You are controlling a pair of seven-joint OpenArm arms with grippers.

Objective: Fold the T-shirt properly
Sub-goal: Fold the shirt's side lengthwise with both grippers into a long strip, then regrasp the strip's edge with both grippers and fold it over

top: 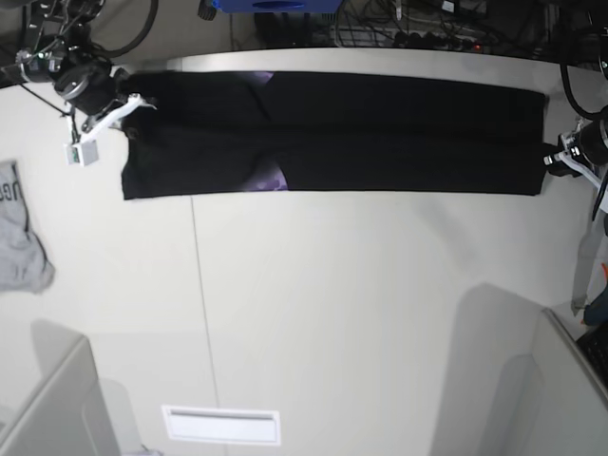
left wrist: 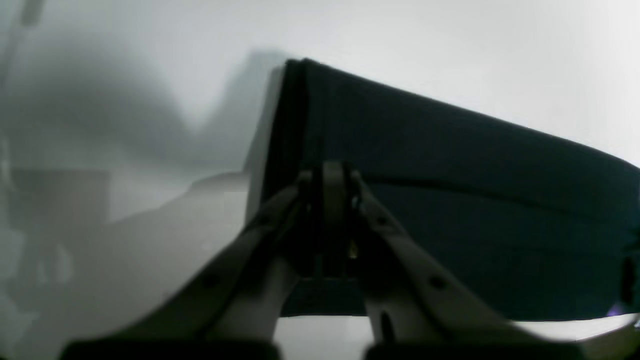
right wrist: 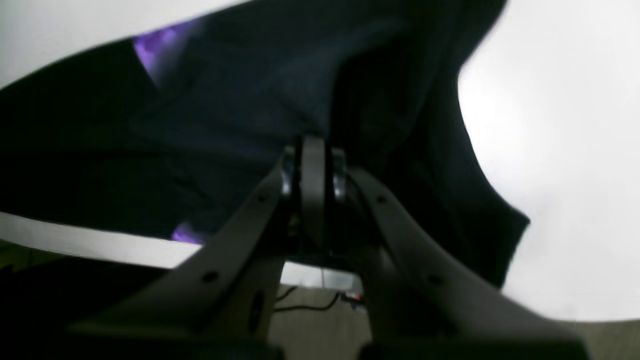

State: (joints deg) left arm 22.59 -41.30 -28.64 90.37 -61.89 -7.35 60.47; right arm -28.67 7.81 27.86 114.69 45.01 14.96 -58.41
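The base view alone shows the whole large black cloth T-shirt (top: 380,142) lying as a long, flat, folded band across the far part of the pale matt surface (top: 332,304), with a small grey garment with dark lettering (top: 19,237) well apart at that view's left edge. Slivers of purple print peek out along the folds. The left wrist view shows crisp stacked layers at the band's end, and the left gripper (left wrist: 332,175) clenched on the T-shirt's edge. The right wrist view shows softer, rumpled black cloth with a purple patch, and the right gripper (right wrist: 312,155) pinched tight on the T-shirt there, its dark fingers (right wrist: 240,225) converging.
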